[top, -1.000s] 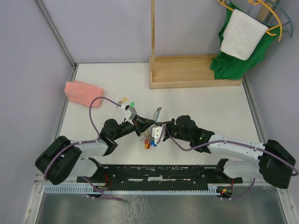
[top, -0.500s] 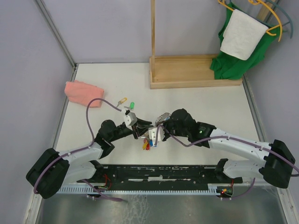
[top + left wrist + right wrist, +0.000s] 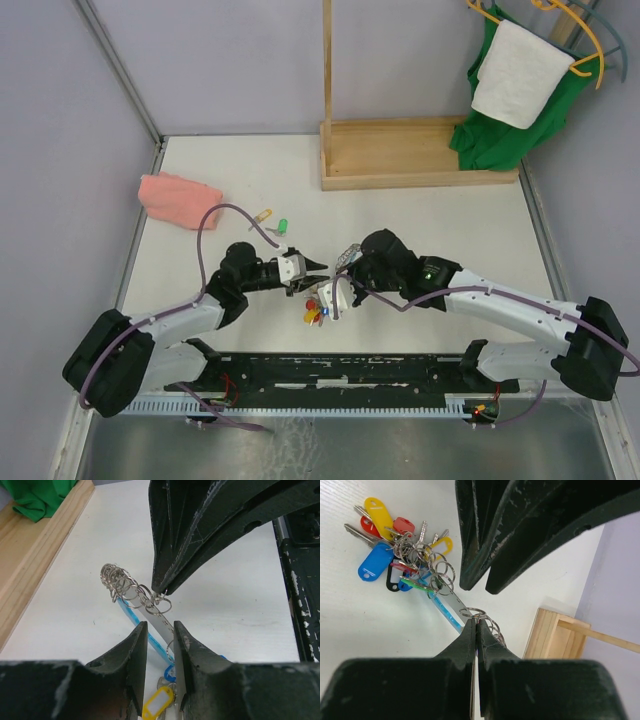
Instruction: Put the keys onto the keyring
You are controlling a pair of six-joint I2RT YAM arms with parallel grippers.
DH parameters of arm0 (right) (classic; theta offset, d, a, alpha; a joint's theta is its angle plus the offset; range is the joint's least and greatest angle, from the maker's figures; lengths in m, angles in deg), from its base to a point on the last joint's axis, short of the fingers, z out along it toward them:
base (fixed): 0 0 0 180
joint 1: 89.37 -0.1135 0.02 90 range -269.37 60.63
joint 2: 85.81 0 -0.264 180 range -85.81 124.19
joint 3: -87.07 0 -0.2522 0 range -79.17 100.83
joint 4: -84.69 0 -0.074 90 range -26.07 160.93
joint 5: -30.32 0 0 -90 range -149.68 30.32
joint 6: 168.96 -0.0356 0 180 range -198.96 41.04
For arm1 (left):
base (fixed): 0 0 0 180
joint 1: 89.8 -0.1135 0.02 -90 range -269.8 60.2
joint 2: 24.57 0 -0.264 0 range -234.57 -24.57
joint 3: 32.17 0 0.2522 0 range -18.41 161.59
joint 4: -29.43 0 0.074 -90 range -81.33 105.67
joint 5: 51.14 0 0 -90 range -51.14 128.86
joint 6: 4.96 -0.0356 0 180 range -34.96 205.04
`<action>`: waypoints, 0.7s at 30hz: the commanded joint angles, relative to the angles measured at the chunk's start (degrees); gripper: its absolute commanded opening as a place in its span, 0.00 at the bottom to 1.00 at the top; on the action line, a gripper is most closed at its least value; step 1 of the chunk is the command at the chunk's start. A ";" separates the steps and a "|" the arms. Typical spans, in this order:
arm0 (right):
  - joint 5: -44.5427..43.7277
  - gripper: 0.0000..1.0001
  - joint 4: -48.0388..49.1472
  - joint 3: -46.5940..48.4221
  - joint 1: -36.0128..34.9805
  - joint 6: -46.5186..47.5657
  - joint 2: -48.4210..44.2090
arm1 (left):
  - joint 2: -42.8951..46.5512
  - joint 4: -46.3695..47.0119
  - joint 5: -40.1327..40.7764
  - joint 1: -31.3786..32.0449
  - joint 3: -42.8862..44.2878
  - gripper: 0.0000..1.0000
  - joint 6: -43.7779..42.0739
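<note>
Keyring (image 3: 451, 600), silvery with bright tags (image 3: 375, 561), pinched by right fingers (image 3: 466, 645); left fingers (image 3: 136, 652) narrowly parted

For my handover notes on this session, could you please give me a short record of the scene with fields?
left gripper: open, just short of the keyring
right gripper: shut, pinching a small ring of the keyring
keyring: one end raised, tags resting on the table
loose keys: green-headed key and yellow-headed key, lying beyond the left gripper
pink cloth: far left of table
</note>
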 commanded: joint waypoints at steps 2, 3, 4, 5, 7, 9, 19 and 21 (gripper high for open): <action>1.85 0.01 -1.25 4.49 -0.22 2.67 0.11 | -2.54 -3.98 -7.25 -0.73 5.89 0.35 -10.23; 2.10 0.01 -1.43 4.57 -0.22 2.68 0.07 | -3.01 -4.17 -7.79 -0.76 6.23 0.35 -10.87; 2.35 0.01 -1.61 4.66 -0.18 2.81 0.07 | -3.48 -4.28 -8.05 -0.85 6.59 0.35 -11.36; 2.59 0.01 -1.76 4.81 -0.18 2.87 0.09 | -4.11 -4.39 -8.66 -0.97 7.01 0.35 -11.85; 2.98 0.01 -2.07 5.02 -0.20 3.10 0.07 | -4.98 -5.63 -10.14 -1.28 8.27 0.36 -12.97; 3.00 0.01 -2.38 5.23 -0.15 3.27 0.20 | -5.94 -8.00 -11.47 -1.58 9.61 0.36 -14.59; 3.19 0.01 -3.37 6.22 -0.17 3.90 0.59 | -10.33 -15.17 -18.14 -1.81 14.25 0.41 -19.12; 3.51 0.01 -3.45 6.42 -0.17 3.90 0.83 | -11.06 -15.38 -18.84 -1.83 14.72 0.40 -19.10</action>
